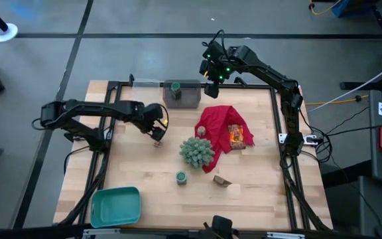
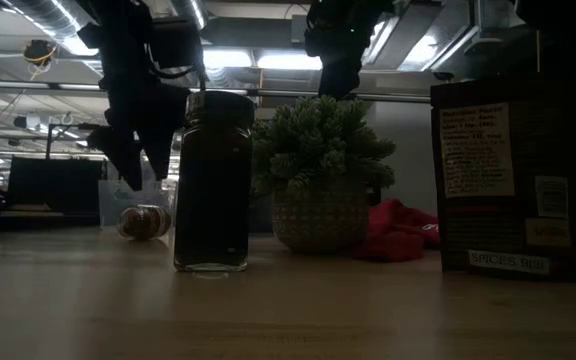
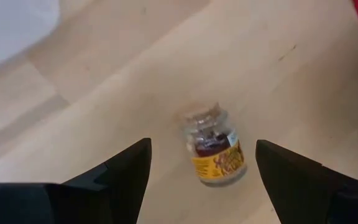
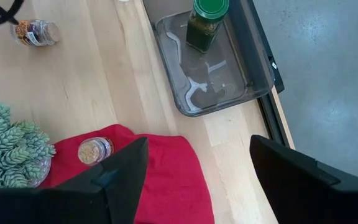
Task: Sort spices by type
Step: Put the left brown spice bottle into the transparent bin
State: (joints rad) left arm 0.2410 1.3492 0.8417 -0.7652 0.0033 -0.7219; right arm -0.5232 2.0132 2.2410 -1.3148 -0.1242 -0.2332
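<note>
One green-lidded glass jar point(image 4: 205, 22) stands in the clear plastic tray point(image 4: 253, 74); the rest remain scattered. Both the left gripper point(image 3: 202, 163) and right gripper point(image 4: 197, 165) have jaws apart, empty.

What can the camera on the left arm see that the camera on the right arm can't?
Only the left wrist view shows the left gripper, open over the small jar lying on its side, close enough to see the jar's yellow label. Only the right wrist view shows the open right gripper, a green-lidded jar standing in a clear bin, the red cloth and the spiky plant. Both show that lying jar and the wooden table.
</note>
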